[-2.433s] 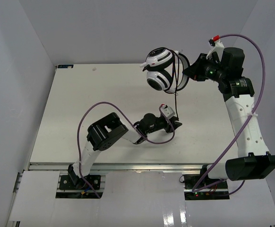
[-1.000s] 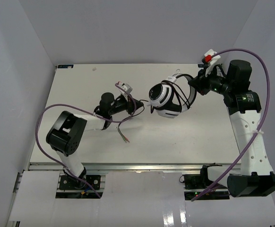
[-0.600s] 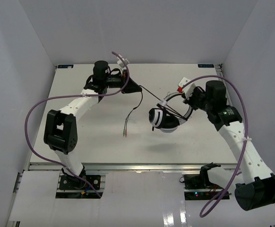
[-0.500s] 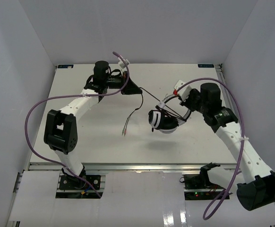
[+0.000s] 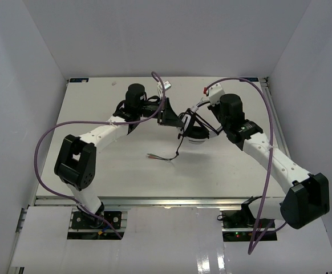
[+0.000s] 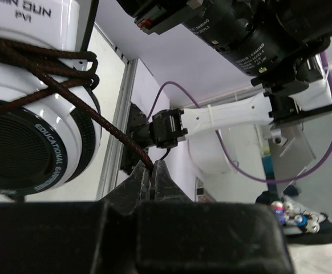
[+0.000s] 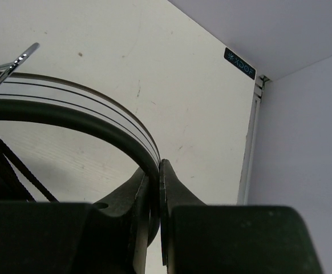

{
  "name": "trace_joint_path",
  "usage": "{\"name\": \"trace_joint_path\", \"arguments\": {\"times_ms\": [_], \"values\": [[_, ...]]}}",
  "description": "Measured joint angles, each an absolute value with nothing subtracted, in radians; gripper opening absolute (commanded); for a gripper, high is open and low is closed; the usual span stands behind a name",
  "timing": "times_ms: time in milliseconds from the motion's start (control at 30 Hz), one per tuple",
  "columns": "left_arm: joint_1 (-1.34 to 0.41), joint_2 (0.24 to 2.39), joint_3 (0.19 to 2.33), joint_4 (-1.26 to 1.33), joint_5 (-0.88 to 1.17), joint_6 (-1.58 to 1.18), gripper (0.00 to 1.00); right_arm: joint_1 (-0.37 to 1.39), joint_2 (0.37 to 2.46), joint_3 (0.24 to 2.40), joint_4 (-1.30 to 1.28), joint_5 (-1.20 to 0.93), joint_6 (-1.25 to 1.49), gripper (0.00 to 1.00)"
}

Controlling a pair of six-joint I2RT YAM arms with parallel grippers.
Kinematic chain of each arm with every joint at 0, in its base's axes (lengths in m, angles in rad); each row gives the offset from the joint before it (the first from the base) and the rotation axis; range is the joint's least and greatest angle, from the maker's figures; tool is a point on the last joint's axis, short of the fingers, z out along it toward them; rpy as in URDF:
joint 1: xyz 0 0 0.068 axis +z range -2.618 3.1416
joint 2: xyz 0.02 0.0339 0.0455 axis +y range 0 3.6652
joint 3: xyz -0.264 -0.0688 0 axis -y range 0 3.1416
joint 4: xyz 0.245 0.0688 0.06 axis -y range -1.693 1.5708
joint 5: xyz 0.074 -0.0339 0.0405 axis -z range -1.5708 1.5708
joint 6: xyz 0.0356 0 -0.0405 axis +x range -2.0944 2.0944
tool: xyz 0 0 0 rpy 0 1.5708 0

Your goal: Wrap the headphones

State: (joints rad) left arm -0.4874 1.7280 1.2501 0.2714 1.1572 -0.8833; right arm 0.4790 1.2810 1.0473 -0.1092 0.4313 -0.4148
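Braided cable (image 6: 114, 140) sits pinched in the left gripper (image 6: 152, 171); the right gripper (image 7: 154, 177) clamps the headband (image 7: 69, 119); overhead shows the headphones (image 5: 191, 131) between them.

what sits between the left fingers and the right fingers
The headphones: in the top external view they are held between the two, the left fingers pinching the cable and the right fingers clamping the headband.
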Motion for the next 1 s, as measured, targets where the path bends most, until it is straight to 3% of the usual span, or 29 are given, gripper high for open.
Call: {"name": "trace_joint_path", "arguments": {"times_ms": [133, 233, 300, 333, 600, 833, 1000], "values": [[-0.514, 1.728, 1.221, 0.385, 1.019, -1.033, 0.01, 0.481, 1.334, 1.106, -0.117, 0.444, -0.263, 0.08], [-0.554, 1.731, 1.270, 0.355, 0.875, -1.033, 0.14, 0.478, 1.363, 1.151, -0.146, 0.435, -0.159, 0.08], [-0.590, 1.733, 1.328, 0.311, 0.772, -1.005, 0.35, 0.471, 1.386, 1.189, -0.177, 0.420, -0.095, 0.08], [-0.608, 1.733, 1.355, 0.290, 0.724, -0.986, 0.39, 0.465, 1.399, 1.211, -0.194, 0.406, -0.065, 0.08], [-0.712, 1.728, 1.403, 0.176, 0.532, -0.790, 0.60, 0.368, 1.450, 1.322, -0.291, 0.283, 0.100, 0.08], [-0.772, 1.604, 1.215, 0.173, 0.503, -0.560, 0.79, 0.242, 1.452, 1.420, -0.382, 0.132, 0.163, 0.08], [-0.829, 1.480, 1.005, 0.283, 0.508, -0.436, 0.81, 0.201, 1.452, 1.496, -0.424, 0.039, 0.187, 0.08]]}}
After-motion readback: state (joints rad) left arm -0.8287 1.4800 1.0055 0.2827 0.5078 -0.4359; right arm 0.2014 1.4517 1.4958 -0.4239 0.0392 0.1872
